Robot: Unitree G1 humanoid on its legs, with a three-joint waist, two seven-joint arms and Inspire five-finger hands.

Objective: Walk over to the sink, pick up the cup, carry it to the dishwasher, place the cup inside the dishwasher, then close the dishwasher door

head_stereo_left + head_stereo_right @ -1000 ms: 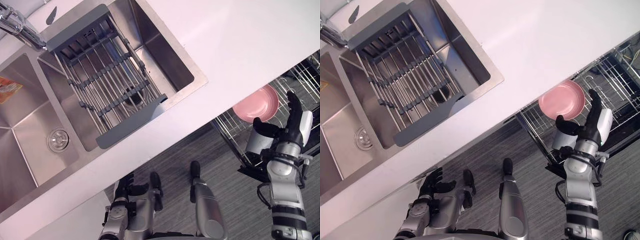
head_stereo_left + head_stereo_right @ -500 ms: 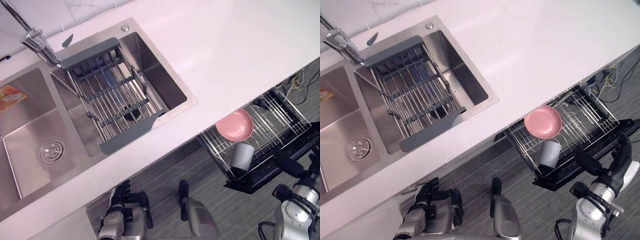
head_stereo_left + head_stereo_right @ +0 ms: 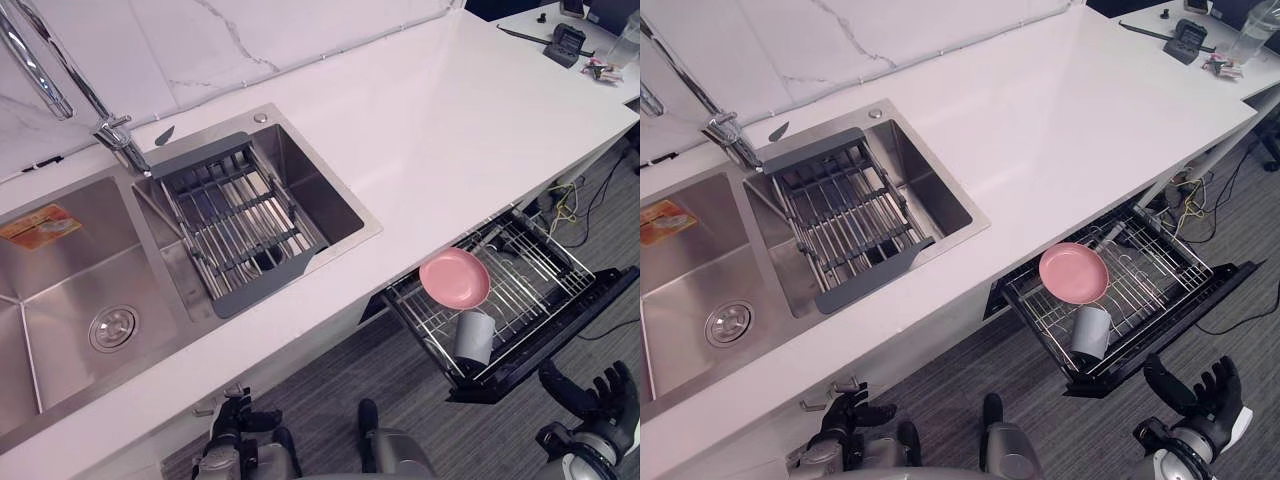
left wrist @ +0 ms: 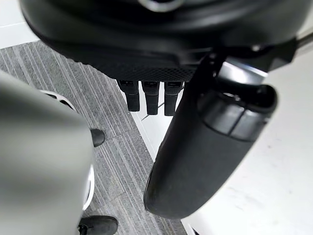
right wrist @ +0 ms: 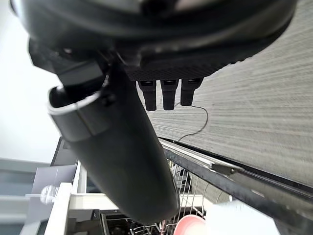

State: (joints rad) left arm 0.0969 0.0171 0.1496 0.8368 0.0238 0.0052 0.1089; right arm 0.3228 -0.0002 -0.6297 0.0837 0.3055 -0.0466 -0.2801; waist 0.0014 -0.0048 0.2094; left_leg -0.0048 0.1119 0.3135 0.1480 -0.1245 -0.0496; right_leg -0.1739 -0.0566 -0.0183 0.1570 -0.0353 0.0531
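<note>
Nearest the viewer, the left hand [image 3: 847, 414] hangs low beside the cabinet front, its fingers loosely spread and holding nothing. The right hand [image 3: 1202, 398] is raised over the grey striped floor [image 3: 400, 375], just in front of the open dishwasher door [image 3: 598, 300]. Its fingers are splayed apart with the palm empty, and it touches neither the door nor what lies behind it.

Beyond the door, the wire basket [image 3: 545, 268] is pulled out from under the counter. The cup [image 3: 474, 336] rests in the basket's near front corner, apart from both hands. Just behind it, and close against it, a pink plate [image 3: 455, 277] leans in the wires.

Above the basket runs the white counter [image 3: 450, 130]. The steel sink [image 3: 50, 270] is set into the counter toward the robot's left and has two basins. A dark grey drying rack [image 3: 240, 225] spans the basin nearer the dishwasher. A chrome tap [image 3: 60, 80] rises at the sink's far edge, before a marbled white wall [image 3: 250, 30].

On a separate table beyond the counter's right end lie a small black device [image 3: 566, 42] and a few small items too distant to identify.
</note>
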